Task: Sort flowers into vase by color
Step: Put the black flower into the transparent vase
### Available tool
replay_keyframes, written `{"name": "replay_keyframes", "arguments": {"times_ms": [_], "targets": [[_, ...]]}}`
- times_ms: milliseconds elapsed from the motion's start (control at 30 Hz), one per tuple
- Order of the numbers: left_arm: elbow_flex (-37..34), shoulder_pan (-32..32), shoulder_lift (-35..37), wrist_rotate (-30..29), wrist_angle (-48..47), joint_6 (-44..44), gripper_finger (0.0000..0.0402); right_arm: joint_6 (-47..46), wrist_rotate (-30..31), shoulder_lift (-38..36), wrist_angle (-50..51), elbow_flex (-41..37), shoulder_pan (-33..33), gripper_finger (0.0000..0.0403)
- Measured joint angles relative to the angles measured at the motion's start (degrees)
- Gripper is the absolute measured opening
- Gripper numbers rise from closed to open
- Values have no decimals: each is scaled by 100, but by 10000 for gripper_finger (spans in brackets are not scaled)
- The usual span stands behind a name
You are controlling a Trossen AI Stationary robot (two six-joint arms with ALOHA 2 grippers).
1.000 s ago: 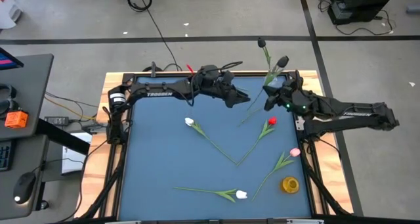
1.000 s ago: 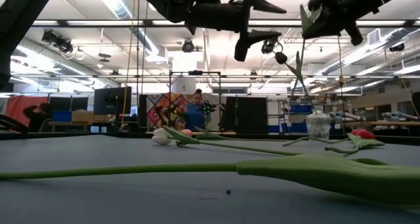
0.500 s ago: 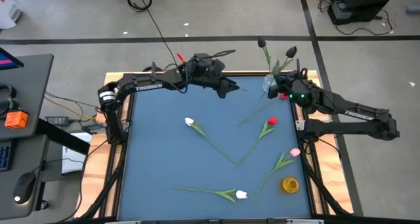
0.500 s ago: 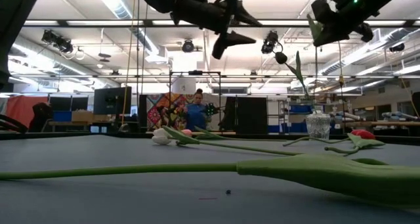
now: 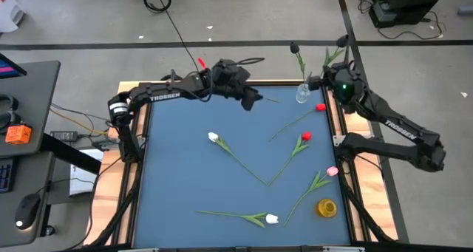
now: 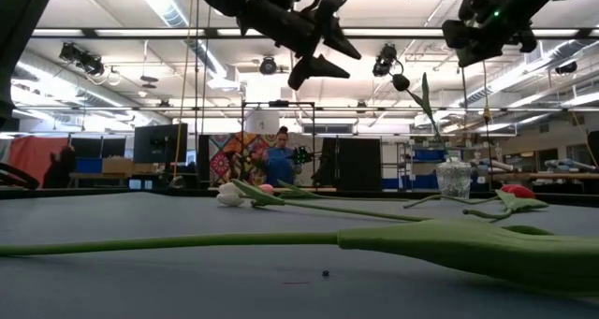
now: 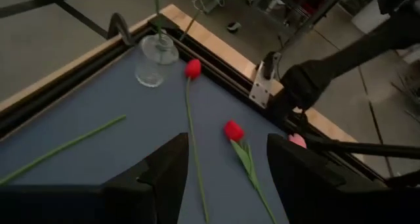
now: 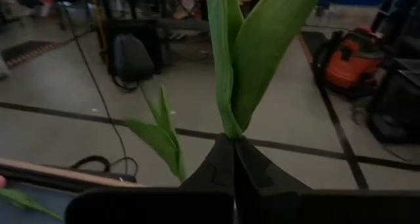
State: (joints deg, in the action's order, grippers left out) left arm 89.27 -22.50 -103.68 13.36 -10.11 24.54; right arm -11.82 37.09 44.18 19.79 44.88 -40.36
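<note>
My right gripper [image 5: 334, 71] is up over the table's far right corner, shut on a black tulip [image 5: 341, 41]. Next to it, a clear glass vase [image 5: 303, 95] stands on the table and holds another black tulip [image 5: 294, 47] by its stem. On the blue mat lie two red tulips [image 5: 319, 108] [image 5: 305, 137], a pink one [image 5: 332, 172] and two white ones [image 5: 213, 137] [image 5: 272, 219]. My left gripper [image 5: 251, 102] hangs open above the far middle of the mat, holding nothing. My right gripper pinches the black tulip's stem where the leaves branch off [image 8: 227, 133], between its two shut fingers. The fingers lie across the stem. The leaves [image 8: 252, 46] rise up from the fingers, and the tulip is lifted clear of the table.
A small yellow vase [image 5: 326, 207] stands near the right front corner. A bare green stem [image 7: 65, 147] lies on the mat by the far edge. The raised black frame [image 5: 222, 83] borders the mat. The mat's left edge is free.
My right gripper has carried the black tulip up and toward the table's far right corner, past the glass vase, and the flower has turned with it. My left gripper has drawn back toward the far left and tipped up. The tulips on the mat stay put.
</note>
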Motion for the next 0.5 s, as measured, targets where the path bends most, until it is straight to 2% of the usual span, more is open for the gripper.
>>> {"name": "replay_keyframes", "arguments": {"times_ms": [100,300,500], "targets": [[0,-71,0,-33,-10,10,210,159,-287,177,-381,0,-232,0],[0,-153,0,-39,-9,10,210,176,-625,627,-418,0,-549,0],[0,-173,-2,-35,-14,-13,210,262,-677,1045,-643,0,-603,0]]}}
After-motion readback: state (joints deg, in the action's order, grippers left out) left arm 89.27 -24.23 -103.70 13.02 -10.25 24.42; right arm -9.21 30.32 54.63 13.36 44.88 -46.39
